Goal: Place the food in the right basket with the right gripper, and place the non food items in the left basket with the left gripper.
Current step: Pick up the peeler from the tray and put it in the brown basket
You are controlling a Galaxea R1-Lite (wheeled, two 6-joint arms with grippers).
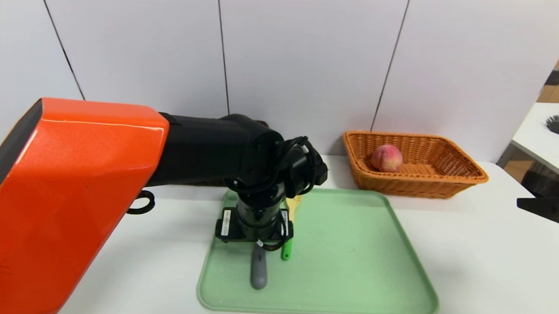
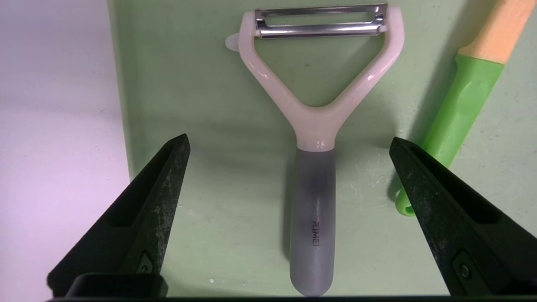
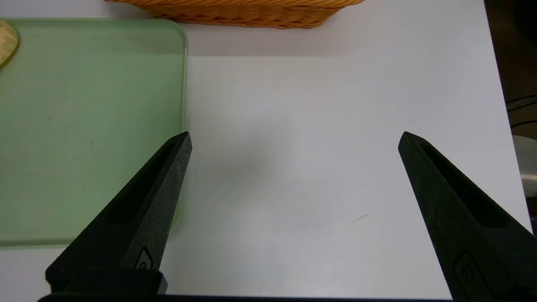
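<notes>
In the left wrist view the left gripper (image 2: 289,144) hangs over the peeler (image 2: 313,176) with its jaws wide apart and nothing between them but the tool lying flat on the green tray (image 2: 201,84). The peeler's long axis runs up and down the middle of that frame, grey handle at the bottom, white head and steel blade at the top, so it lies square across the line between the two fingertips, a good lie for closing on the handle, I judge. The spatula (image 2: 465,96) lies just beside it at the right of the frame, tilted, green handle low and yellow head high; the right-hand fingertip sits close to it and could catch it on closing. In the head view the left arm covers the centre-left of the frame, and the dark basket is not visible. The peach (image 1: 386,158) already rests in the orange basket (image 1: 453,181) at upper right. The right gripper (image 3: 293,138) idles with jaws apart over the bare white table (image 3: 314,126) beside the tray.
</notes>
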